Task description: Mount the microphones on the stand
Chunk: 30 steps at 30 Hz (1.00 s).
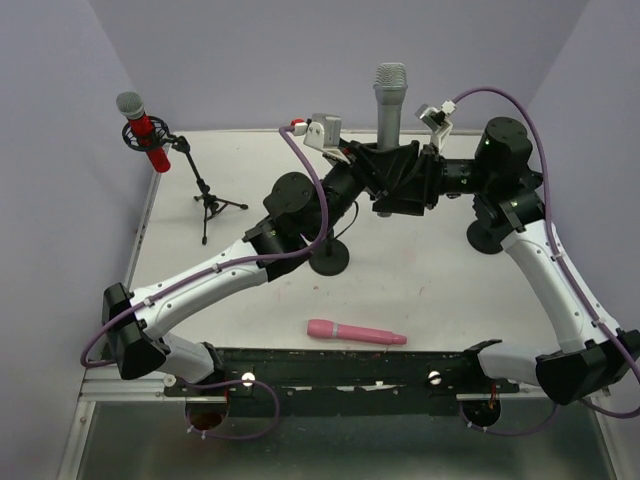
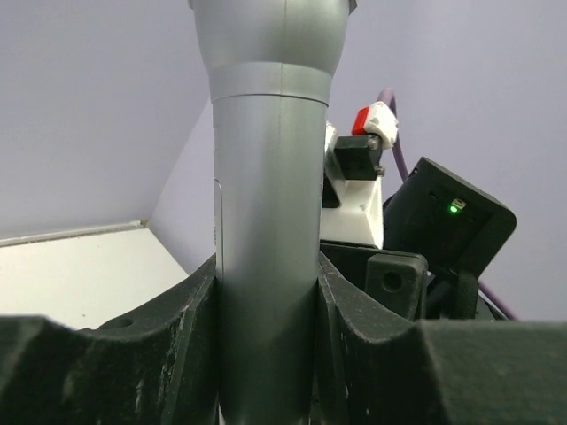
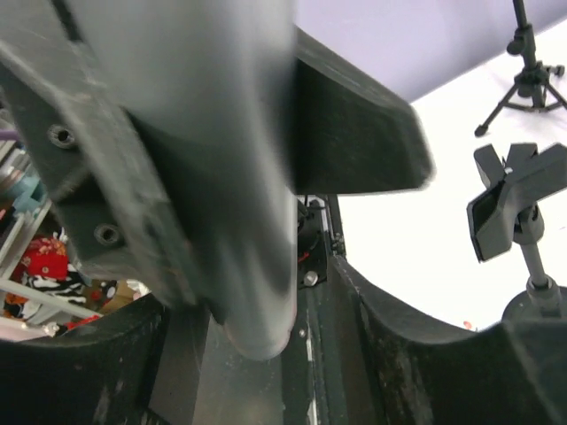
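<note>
Nearest the arm bases, I note the pink microphone [image 1: 356,332] lying flat on the tabletop [image 1: 440,290], just inside the front edge, touched by neither arm. Beyond it stands a round-base stand [image 1: 329,262]; its clip [image 3: 505,199] shows bare in the right wrist view. Further back, both arms meet at the silver-grey microphone [image 1: 391,105], which is upright, head up, off the tabletop. The left tool [image 2: 266,354] is clamped on its body, with a finger [image 2: 177,336] pressed to each side. The right tool [image 3: 266,381] is spread wide, its fingers either side of the microphone's lower end without touching it. At the far left, the red microphone [image 1: 148,135] sits tilted in the holder of a tripod stand [image 1: 210,200].
</note>
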### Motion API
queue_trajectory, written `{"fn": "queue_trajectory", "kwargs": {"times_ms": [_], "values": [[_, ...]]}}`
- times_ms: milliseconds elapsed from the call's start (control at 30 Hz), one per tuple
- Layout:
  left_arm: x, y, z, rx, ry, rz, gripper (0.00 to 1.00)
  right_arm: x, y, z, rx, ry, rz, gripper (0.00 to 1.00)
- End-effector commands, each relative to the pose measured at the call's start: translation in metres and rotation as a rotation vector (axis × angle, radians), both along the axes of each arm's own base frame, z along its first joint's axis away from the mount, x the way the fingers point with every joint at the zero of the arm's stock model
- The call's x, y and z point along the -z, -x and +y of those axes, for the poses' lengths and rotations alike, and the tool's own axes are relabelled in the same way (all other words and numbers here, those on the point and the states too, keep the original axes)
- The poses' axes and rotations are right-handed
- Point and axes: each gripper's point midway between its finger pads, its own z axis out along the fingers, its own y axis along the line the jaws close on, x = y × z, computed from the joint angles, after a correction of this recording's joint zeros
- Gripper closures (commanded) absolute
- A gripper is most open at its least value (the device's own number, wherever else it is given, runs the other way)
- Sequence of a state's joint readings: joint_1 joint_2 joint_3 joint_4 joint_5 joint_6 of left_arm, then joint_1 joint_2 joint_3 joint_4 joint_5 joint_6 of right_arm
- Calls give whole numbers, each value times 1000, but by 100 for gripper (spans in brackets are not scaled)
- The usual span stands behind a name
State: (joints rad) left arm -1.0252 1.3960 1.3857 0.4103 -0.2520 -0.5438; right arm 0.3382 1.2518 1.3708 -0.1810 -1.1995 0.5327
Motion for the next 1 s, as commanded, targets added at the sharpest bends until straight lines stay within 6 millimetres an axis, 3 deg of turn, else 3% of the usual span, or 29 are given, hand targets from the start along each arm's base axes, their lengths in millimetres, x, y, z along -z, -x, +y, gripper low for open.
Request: {"fn": "queue_trajectory", "kwargs": {"times_ms": [0,67,167,233,300,333,400,467,700,967], "values": [[-29,9,0,22,115,-21,100,-20,7,-4,5,-53,-21,41],[-28,11,-2,32,120,-24,100,-20,7,-5,-3,-71,-6,47],[-27,13,-3,47,123,-27,100,-18,10,-6,-30,-93,20,73],[-28,17,-3,63,121,-37,97,-15,11,-8,-35,-100,24,82],[-28,21,1,73,115,-43,76,-11,11,-10,-30,-101,15,87],[-30,25,5,80,116,-52,56,-10,11,-10,-27,-101,9,88],[-33,33,12,104,99,-88,27,-6,12,-13,-21,-96,-11,89],[-33,39,21,128,61,-109,11,-2,12,-15,-17,-80,-37,92],[-28,50,44,332,-13,-111,3,17,9,-20,14,24,-183,93],[-13,48,32,416,-129,-52,3,17,14,-23,-21,50,-257,93]]}}
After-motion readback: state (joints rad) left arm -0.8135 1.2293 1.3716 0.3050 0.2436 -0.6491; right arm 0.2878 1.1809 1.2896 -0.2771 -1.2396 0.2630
